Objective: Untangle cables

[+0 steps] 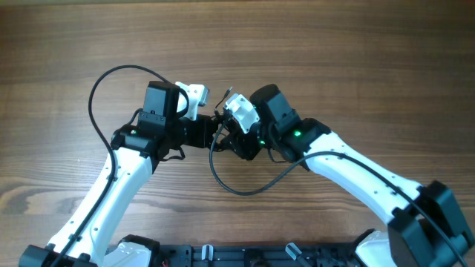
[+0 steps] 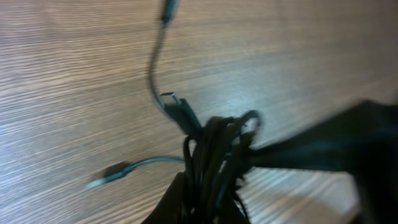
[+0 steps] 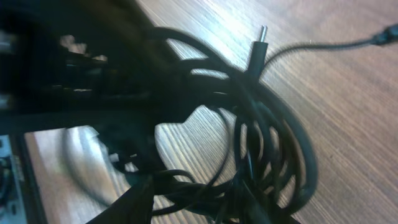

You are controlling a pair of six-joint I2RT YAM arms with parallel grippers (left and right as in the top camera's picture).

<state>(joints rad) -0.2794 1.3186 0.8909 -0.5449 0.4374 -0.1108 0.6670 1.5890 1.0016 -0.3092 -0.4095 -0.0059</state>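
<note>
The cables (image 1: pixel 221 127) are a tangled bundle of thin dark cords held above the table between both grippers at the middle. My left gripper (image 1: pixel 211 133) is shut on the bundle; in the left wrist view the cords (image 2: pixel 214 152) rise from its jaws (image 2: pixel 208 205), with one plug (image 2: pixel 175 102) sticking up and another plug (image 2: pixel 113 172) trailing to the left. My right gripper (image 1: pixel 233 138) is part open at the same bundle; in the right wrist view the coiled cords (image 3: pixel 267 143) loop over its jaws (image 3: pixel 193 208), and a plug (image 3: pixel 257 51) stands above them.
A thick black arm cable (image 1: pixel 95 96) arcs out to the left of the left arm. Another arm cable (image 1: pixel 245 189) loops toward the front and over the right arm. The wooden table (image 1: pixel 356 59) stretches around both arms. The right gripper's finger (image 2: pixel 317 146) reaches into the left wrist view.
</note>
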